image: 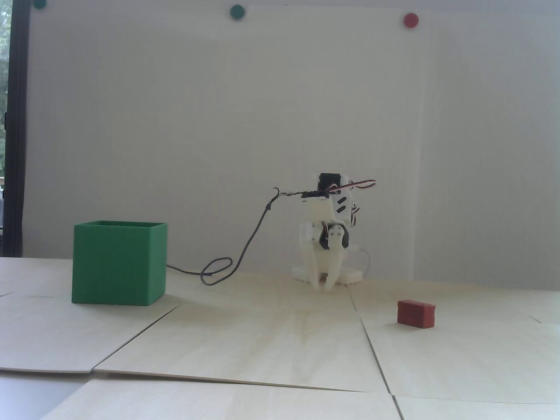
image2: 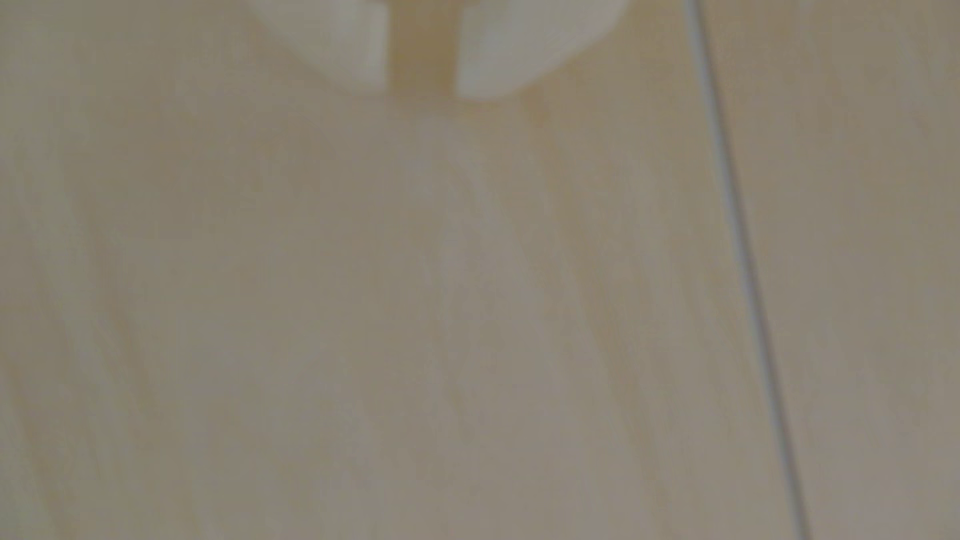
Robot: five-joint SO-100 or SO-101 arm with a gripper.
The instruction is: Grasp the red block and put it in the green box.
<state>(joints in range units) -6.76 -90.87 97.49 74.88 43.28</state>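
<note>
Plywood table point(image: 271, 332) | green box point(image: 118, 262) contents unseen | red block point(image: 416, 313) outside | fingers point(image2: 358, 52) slightly apart, empty

Matte plastic green box point(image: 118, 262), matte red block point(image: 415, 313), pale smooth plywood table point(image: 280, 341).

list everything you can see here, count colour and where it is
green box: 1, green, on the table at left in the fixed view
red block: 1, dark red, on the table at right, apart from the gripper
wall dots: 3, two green, one red, high on the white wall
cable: 1, dark, looping from the arm down to the table
table: pale wood panels
gripper: 1, white, pointing down near the table, narrow gap between fingertips, holding nothing
</note>
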